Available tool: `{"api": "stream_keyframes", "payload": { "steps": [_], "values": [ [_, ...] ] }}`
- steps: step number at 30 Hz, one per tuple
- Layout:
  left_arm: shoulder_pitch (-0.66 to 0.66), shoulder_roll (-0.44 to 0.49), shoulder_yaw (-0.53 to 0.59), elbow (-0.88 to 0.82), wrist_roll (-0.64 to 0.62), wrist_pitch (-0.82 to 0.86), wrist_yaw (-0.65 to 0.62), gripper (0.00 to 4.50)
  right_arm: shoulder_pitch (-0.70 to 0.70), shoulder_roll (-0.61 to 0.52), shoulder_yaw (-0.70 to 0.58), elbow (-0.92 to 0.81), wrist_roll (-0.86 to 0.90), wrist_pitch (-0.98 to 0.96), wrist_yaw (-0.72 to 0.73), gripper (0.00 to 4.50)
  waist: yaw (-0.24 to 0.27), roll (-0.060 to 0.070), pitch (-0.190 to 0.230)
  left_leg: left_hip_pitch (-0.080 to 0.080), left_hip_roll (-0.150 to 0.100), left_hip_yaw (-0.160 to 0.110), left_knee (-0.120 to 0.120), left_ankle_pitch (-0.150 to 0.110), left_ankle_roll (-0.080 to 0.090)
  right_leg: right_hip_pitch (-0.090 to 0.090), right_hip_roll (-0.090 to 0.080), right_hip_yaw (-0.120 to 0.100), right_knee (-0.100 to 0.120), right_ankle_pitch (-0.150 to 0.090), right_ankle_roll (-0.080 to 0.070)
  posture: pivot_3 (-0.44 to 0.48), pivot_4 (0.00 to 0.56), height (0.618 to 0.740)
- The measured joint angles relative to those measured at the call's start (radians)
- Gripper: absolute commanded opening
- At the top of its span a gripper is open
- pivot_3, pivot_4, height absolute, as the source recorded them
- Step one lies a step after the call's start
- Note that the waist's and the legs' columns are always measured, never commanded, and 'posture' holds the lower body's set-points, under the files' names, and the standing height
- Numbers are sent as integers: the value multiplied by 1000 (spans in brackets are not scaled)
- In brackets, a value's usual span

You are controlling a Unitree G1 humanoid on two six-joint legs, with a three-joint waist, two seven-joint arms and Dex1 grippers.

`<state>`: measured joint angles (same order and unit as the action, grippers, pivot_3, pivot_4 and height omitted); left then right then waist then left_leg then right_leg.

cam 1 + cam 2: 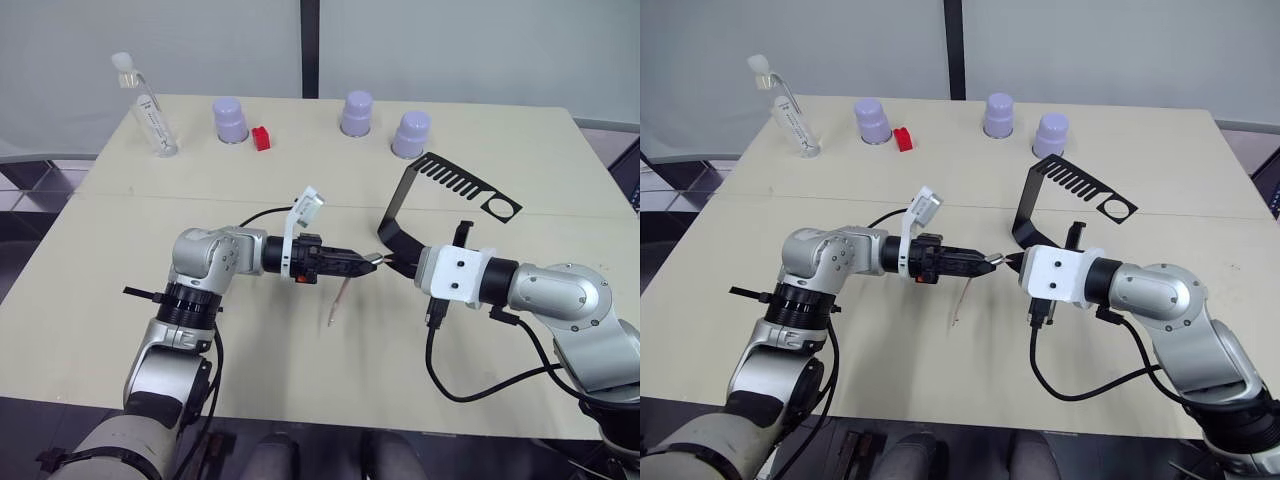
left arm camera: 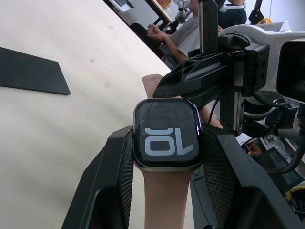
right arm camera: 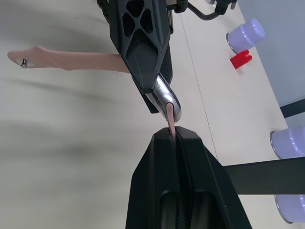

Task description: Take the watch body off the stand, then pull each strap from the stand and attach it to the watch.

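- Black and small, the watch body sits clamped between the two fingers of our left pincer, above the pale table, its screen facing the left wrist camera with pale digits showing.
- One strap already hangs from the watch — pink-beige, trailing down from the case toward the table in the head views.
- Our right pincer is closed on the second strap, gripping it near its end; in the right wrist view that free end meets the metal edge of the watch body, though we cannot tell whether it has entered the slot.
- We judge the step in hand to be seating this second strap. The stand is bare behind the right arm, so both straps and the body are off it.
- To do it well, we should keep the left pincer steady and square, and line the strap's end up with the case's groove before sliding — sideways along the groove, not pushing straight in.
- With only a short length of strap between pincer and case, it should resist buckling; force while tilted could jam it or twist the watch in our grip.
- Purple cups and a bottle stand well apart at the far edge, no hindrance.
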<state>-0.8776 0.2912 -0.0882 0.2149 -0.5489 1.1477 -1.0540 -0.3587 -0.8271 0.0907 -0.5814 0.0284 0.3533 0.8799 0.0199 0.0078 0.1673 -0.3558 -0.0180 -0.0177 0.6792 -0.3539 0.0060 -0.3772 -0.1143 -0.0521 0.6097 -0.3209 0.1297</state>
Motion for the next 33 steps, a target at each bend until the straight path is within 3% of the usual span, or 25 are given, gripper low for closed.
{"api": "stream_keyframes", "payload": {
  "steps": [14, 17, 21, 24, 30, 33],
  "values": [
    [0, 1, -4, 1, 0, -36, -5, 1581, -6, 0, -8, -3, 0, 2, 1, 0, 0, 0, 0, 0, 0, 0, 0, 0, 0, 0, 0, 0, 0, 0, 0, 0, 150, 740],
    [-3, 0, -15, 0, 0, -48, -20, 1581, -4, -2, -18, -23, 14, 18, 3, 902, 1, 0, 0, 0, 0, 0, 0, 0, 0, 0, 0, 0, 0, 0, 0, 0, 150, 740],
    [8, 8, -89, -35, 17, -132, -61, 1581, 20, -13, -28, -70, 60, 28, 17, 2968, 1, 0, 0, 0, 0, 0, 0, 0, 0, 0, 0, 0, 0, 0, 0, 0, 150, 740],
    [56, 81, -159, -113, 79, -297, -118, 1581, 101, -50, -97, -111, 114, 44, 38, 4419, 1, 0, 0, 0, 2, 0, -1, 0, 0, 0, 0, 0, -1, 0, 0, 0, 150, 740],
    [73, 143, -158, -132, 144, -515, -140, 1581, 259, -55, -312, -208, 399, 209, 78, 4474, 3, 0, 0, 0, 5, 0, 1, 0, 0, 1, 0, 0, -1, 0, 0, 0, 150, 740],
    [119, 192, -158, -192, 191, -709, -185, 1581, 301, -47, -386, -229, 525, 289, 71, 4474, 0, 0, 0, 1, 7, 0, -1, 0, 0, 1, 0, 0, -2, 0, 0, 0, 150, 740]
  ]
}}
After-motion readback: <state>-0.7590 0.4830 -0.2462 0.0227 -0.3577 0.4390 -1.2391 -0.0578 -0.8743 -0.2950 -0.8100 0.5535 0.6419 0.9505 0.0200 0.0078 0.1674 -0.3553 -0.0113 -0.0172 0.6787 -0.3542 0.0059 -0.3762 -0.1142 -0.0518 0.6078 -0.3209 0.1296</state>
